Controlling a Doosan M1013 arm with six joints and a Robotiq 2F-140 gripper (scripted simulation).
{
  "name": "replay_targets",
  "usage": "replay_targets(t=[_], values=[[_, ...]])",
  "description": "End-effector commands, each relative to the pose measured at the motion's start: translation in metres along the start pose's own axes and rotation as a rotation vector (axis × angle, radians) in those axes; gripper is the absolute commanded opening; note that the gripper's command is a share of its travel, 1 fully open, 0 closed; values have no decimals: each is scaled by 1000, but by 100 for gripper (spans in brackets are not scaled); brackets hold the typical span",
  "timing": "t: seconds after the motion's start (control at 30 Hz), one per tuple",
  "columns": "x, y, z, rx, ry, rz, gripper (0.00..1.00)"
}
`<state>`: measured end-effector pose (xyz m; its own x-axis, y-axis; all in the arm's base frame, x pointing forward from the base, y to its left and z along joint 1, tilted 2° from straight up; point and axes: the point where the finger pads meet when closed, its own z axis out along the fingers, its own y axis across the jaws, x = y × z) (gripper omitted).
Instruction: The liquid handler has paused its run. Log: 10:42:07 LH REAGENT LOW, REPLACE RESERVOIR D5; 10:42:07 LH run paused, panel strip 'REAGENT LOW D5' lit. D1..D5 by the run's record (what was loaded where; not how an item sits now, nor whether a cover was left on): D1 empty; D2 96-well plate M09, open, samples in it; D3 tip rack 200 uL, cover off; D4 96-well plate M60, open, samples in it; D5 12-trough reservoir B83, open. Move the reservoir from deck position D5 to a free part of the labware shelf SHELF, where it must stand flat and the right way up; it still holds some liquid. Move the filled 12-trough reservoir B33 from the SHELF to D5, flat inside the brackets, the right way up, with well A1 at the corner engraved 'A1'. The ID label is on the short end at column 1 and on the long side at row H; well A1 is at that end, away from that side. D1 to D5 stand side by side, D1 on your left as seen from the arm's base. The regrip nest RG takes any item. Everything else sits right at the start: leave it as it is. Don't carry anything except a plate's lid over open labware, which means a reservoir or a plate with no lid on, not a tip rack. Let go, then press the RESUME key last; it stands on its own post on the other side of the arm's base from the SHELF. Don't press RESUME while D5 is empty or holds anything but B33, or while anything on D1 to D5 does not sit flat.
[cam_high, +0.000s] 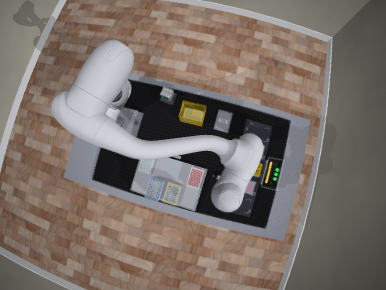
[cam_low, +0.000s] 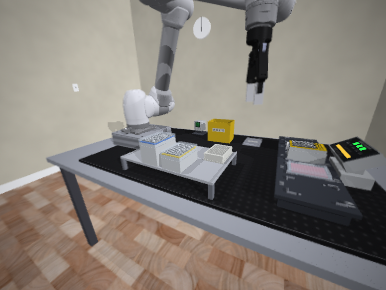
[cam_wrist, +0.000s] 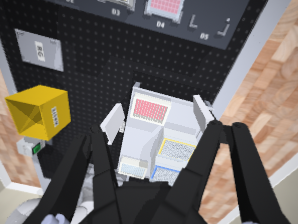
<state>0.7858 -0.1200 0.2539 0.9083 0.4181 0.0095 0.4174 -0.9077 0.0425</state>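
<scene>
My gripper (cam_wrist: 156, 107) (cam_low: 254, 95) is open and empty. It hangs high above the end of the labware shelf (cam_wrist: 143, 136) (cam_high: 170, 169) (cam_low: 200, 170) that is nearer the deck. On the shelf a red-topped piece of labware (cam_wrist: 150, 110) (cam_high: 196, 176) (cam_low: 219, 151) lies straight below the fingers. A yellow-rimmed item (cam_wrist: 177, 148) (cam_high: 172, 192), a blue-rimmed item (cam_wrist: 167, 173) (cam_high: 155, 188) and a small pale item (cam_wrist: 132, 167) (cam_high: 145, 166) stand further along. I can read some deck labels. The D5 brackets (cam_wrist: 193, 24) are bare. A pink plate (cam_wrist: 165, 7) (cam_low: 307, 170) sits at D4.
The yellow-rimmed tip rack (cam_low: 306, 145) stands beyond the pink plate. The panel (cam_high: 272, 174) (cam_low: 350, 148) shows a lit yellow strip. A yellow box (cam_wrist: 37, 112) (cam_high: 192, 112) (cam_low: 221, 130), the grey regrip nest (cam_wrist: 39, 49) (cam_high: 225, 118) and a small green key (cam_wrist: 36, 148) (cam_high: 166, 94) stand at the back.
</scene>
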Motion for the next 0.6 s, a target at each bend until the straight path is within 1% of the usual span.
replay_targets(t=[0.0, 0.17, 0.23, 0.57], values=[[3, -2, -2, 5, 0, -36, 77], [3, -2, -2, 5, 1, -136, 77], [3, -2, -2, 5, 1, -136, 77], [3, -2, -2, 5, 1, -336, 77]])
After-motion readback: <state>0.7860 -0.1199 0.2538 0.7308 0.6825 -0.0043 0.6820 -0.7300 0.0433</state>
